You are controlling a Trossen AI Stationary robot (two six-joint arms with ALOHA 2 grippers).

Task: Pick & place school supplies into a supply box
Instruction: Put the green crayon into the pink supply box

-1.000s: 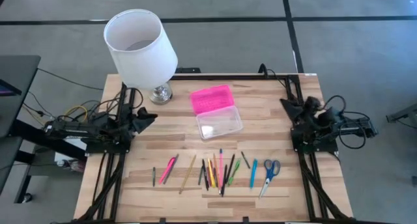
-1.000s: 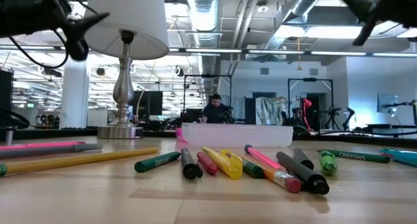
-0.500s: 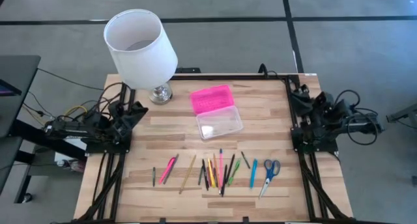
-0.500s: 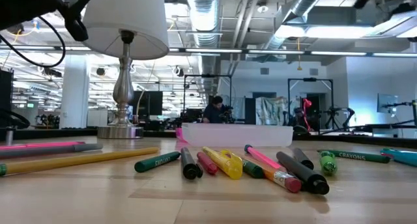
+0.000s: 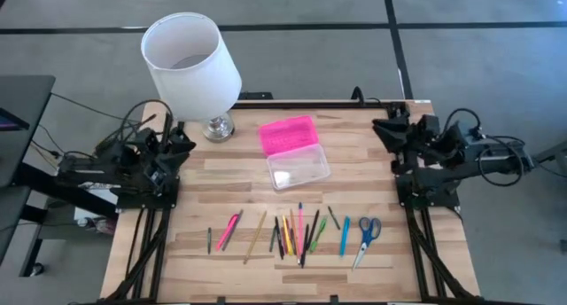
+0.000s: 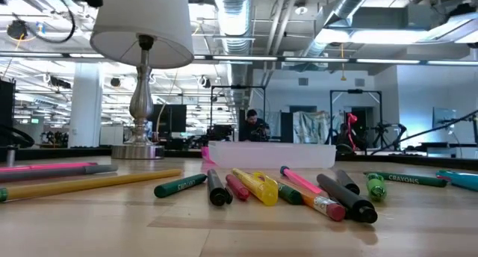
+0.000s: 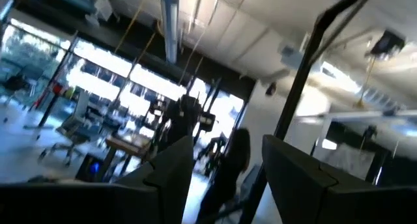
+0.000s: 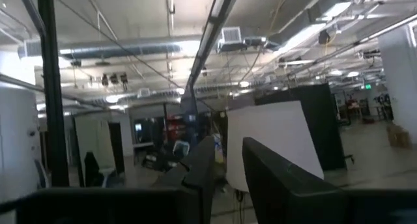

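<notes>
Box (image 5: pixel 293 151) sits mid-table, lid open: pink lid (image 5: pixel 286 134) at 11 o'clock of the clear base (image 5: pixel 299 169), the two touching. Nothing visible inside the base. Supplies all on the wood at 6 o'clock of the box, in a loose row: dark pen (image 5: pixel 209 239) far left, pink marker (image 5: pixel 229 230), yellow pencil (image 5: pixel 255 236), a crossed cluster of pens (image 5: pixel 297 233) in the middle, blue pen (image 5: pixel 344 235), scissors (image 5: pixel 366 237) far right. Low view shows the same cluster up close, yellow marker (image 6: pixel 258 187) in front of the box wall.

Left gripper (image 5: pixel 180 136) is at the table's 9 o'clock edge, near the lamp (image 5: pixel 190 63) base, raised, holding nothing; wrist view shows a clear gap between its fingers (image 7: pixel 171 167). Right gripper (image 5: pixel 383 128) is at the 3 o'clock edge, raised, empty; fingers (image 8: pixel 201 160) slightly parted. Both well apart from box and supplies
</notes>
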